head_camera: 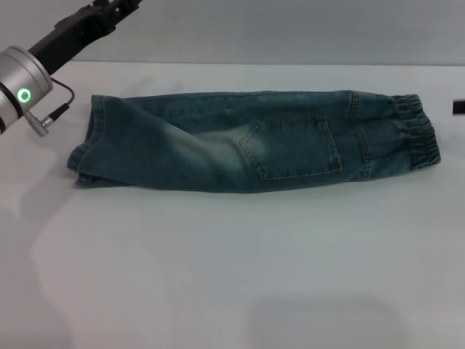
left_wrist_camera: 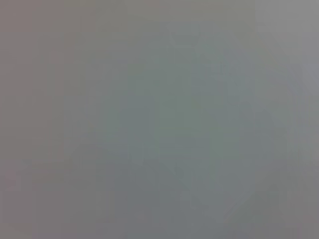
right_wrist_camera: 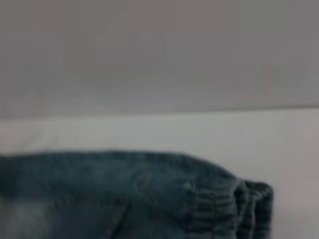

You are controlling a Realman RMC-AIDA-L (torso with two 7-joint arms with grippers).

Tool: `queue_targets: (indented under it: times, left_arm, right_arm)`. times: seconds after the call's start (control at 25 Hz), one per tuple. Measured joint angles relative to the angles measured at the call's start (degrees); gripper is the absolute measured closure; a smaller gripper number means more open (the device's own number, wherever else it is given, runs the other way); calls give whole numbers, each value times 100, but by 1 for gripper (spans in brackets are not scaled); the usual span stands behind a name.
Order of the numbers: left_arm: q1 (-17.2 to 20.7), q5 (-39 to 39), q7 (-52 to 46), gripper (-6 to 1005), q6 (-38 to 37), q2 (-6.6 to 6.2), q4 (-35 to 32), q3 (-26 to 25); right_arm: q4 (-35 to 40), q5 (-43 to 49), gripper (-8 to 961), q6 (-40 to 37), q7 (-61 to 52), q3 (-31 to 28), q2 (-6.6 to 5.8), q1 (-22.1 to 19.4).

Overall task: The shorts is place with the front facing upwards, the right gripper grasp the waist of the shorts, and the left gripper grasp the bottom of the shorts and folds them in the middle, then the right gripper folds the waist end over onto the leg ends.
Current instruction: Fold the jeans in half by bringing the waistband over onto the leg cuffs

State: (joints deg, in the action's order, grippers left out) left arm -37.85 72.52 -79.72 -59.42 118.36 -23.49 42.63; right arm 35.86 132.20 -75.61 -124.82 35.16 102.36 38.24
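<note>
With shorts (head_camera: 247, 142) folded lengthwise, left gripper (head_camera: 109, 18) raised off leg ends (head_camera: 91, 149).

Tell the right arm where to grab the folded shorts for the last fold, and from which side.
Grip the gathered waistband, the end of the shorts on the robot's right. Come in from the right, since the band points that way and its bunched, doubled layers make a thick lip. Then carry it left toward the leg hems. The left tool is up near the table's far-left edge.
</note>
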Motion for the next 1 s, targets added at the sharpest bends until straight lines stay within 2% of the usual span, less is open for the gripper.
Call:
queue_targets:
  times: [0.24, 0.32, 0.56, 1.0]
  left_arm:
    - [-37, -182, 163, 168, -113, 11, 173, 0]
    - [-98, -279, 313, 168, -333, 27, 416, 0]
    - [-109, -358, 325, 169, -585, 28, 488, 0]
    - [-111, -412, 331, 169, -685, 27, 564, 0]
  right_arm:
    - [11, 995, 466, -97, -41, 0, 45, 427]
    - [12, 1093, 469, -97, -42, 49, 64, 487]
    - [-15, 1139, 478, 5, -44, 443, 123, 537]
    - [26, 1300, 494, 462, -53, 597, 426, 433]
